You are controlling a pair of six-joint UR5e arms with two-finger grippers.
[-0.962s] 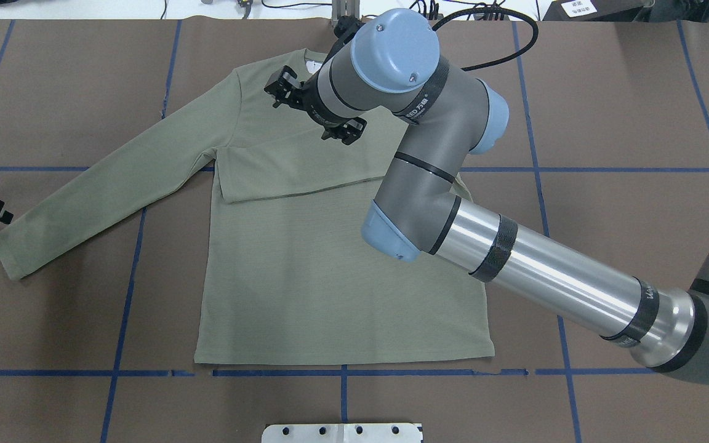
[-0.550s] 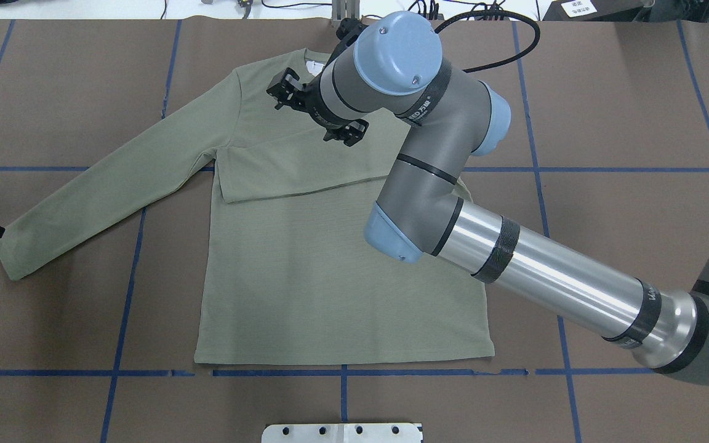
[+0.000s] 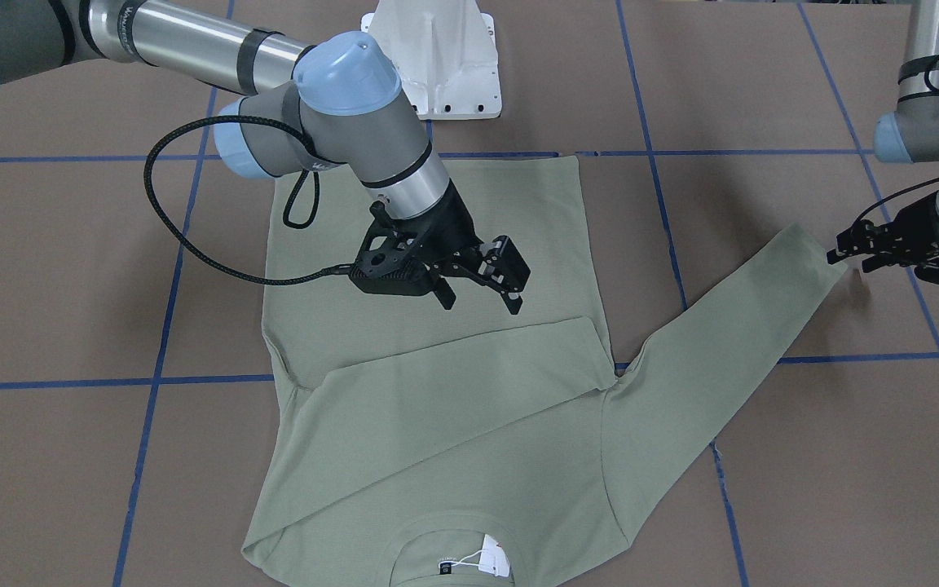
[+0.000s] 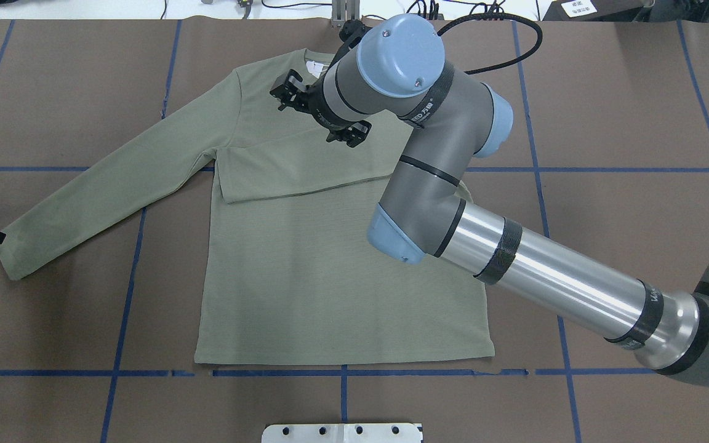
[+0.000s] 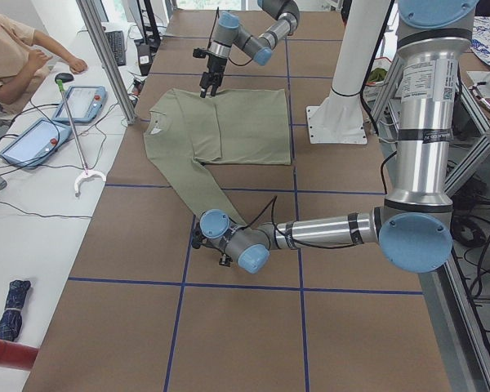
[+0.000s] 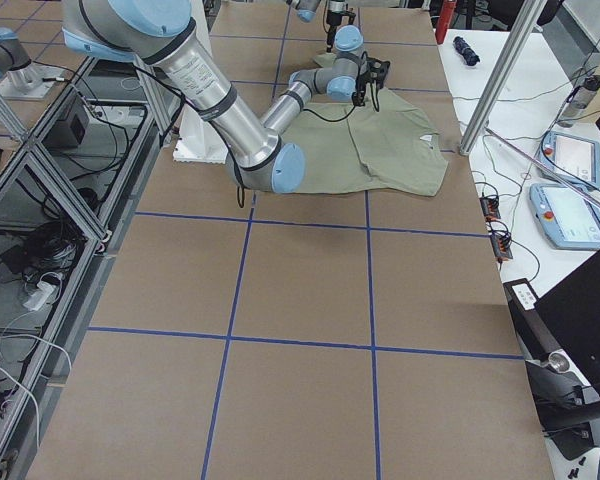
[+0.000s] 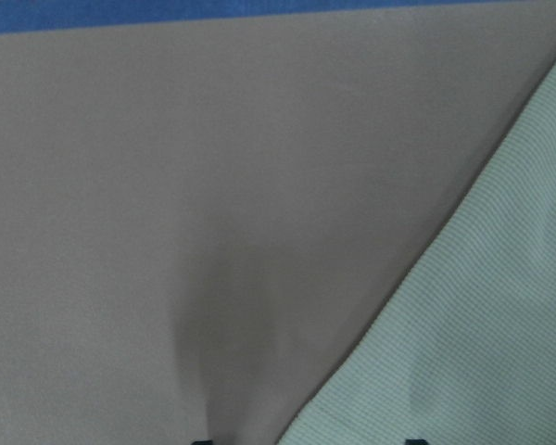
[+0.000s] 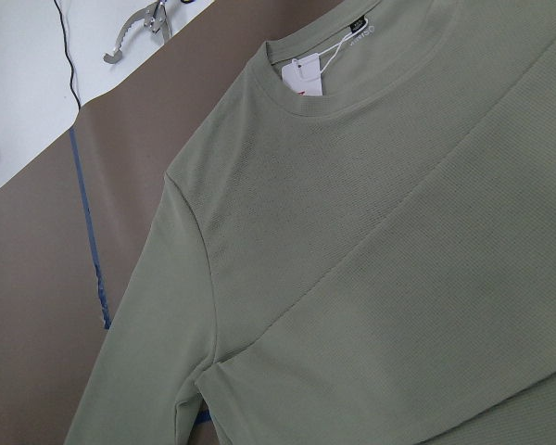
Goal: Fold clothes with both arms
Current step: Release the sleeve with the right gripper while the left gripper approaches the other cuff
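The sage-green shirt (image 4: pixel 330 277) lies flat, front up, on the brown table, its neck and white hang tag (image 3: pixel 492 561) pointing away from the robot. One sleeve is folded across the chest (image 3: pixel 469 391). The other sleeve (image 4: pixel 102 191) stretches out toward the left arm's side. My right gripper (image 3: pixel 479 300) hovers open high above the chest and holds nothing. My left gripper (image 3: pixel 848 253) sits low at that sleeve's cuff (image 3: pixel 804 253). It is open: the left wrist view shows the cuff edge (image 7: pixel 482 324) ahead of two widely spread fingertips.
The white base mount (image 3: pixel 437 57) stands at the robot's edge of the table. Blue tape lines (image 4: pixel 342 372) cross the brown cover. A person (image 5: pixel 16 49) sits at a side table with tablets (image 5: pixel 86 102) and a grabber tool (image 5: pixel 82 147) beyond the shirt's neck.
The left gripper has moved over the table up to the outstretched sleeve's cuff. The right gripper has drifted slightly to the right over the chest, still open.
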